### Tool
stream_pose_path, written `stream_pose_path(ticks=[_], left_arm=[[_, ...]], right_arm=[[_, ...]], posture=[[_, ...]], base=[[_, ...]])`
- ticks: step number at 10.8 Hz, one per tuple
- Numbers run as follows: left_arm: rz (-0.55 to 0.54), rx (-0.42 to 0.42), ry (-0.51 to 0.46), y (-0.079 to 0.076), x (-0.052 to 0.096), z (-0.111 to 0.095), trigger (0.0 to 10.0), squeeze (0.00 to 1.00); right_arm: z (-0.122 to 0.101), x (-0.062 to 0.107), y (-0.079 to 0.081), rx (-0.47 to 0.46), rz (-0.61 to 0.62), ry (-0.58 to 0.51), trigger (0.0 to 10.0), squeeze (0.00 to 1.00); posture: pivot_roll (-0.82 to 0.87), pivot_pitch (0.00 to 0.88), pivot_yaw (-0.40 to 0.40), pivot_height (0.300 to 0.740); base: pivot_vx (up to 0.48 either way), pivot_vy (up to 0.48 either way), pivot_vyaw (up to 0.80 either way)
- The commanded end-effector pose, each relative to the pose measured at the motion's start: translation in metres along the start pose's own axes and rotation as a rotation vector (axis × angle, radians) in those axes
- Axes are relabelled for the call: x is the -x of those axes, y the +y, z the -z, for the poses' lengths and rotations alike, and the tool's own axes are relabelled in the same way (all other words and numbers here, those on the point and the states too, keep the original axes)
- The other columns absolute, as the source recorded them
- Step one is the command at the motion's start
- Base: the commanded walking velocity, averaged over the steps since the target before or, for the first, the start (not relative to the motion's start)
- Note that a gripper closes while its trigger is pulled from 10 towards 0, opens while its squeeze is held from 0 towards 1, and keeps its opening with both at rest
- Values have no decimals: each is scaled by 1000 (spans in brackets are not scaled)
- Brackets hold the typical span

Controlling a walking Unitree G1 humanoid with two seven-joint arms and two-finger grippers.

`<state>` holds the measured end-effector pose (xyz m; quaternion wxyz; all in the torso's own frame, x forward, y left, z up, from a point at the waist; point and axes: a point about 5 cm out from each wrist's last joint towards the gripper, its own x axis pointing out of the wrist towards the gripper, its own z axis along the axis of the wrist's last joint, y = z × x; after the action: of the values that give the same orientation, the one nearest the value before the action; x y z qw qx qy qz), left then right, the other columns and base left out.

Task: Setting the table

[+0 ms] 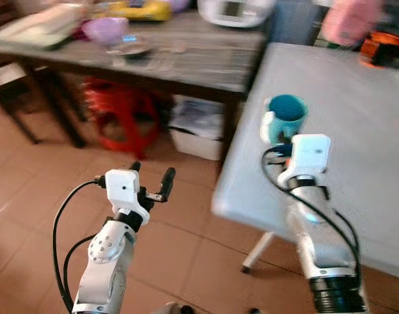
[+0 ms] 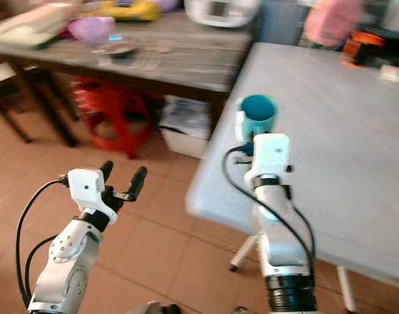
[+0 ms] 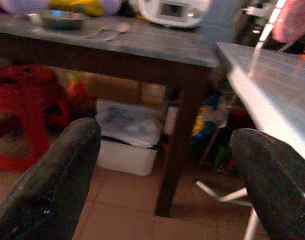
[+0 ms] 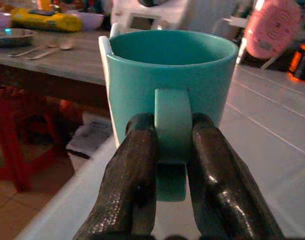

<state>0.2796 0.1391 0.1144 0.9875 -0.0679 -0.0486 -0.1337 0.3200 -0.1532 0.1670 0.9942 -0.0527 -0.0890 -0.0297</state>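
A teal mug is held up over the grey table, near its corner. My right gripper is shut on the mug's handle, one black finger on each side. A white piece rests against the mug's rim. My left gripper hangs open over the tiled floor, left of the table, holding nothing; its two fingers stand wide apart.
A dark wooden table at the back carries a metal dish, spoons, a purple bowl, a yellow object and a white appliance. Under it stand a red stool and a white box.
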Motion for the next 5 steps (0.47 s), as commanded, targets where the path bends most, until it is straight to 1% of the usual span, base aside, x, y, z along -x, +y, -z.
stream_pose_path(ticks=[1,3,5], left_arm=[[-1,-14,12,2,3,3,10000,0],[4,-14,13,1,2,4,10000,0],[6,-16,11,1,2,3,10000,0]], right_arm=[[-8,1,4,-7,-11,-32,10000,0],[-9,1,5,-14,-12,-33,10000,0],[-11,1,7,-17,-22,-48,10000,0]], posture=[[-35,177,78,740],[-35,178,78,740],[-34,180,79,740]], base=[[0,394,0],[0,398,0],[0,401,-413]])
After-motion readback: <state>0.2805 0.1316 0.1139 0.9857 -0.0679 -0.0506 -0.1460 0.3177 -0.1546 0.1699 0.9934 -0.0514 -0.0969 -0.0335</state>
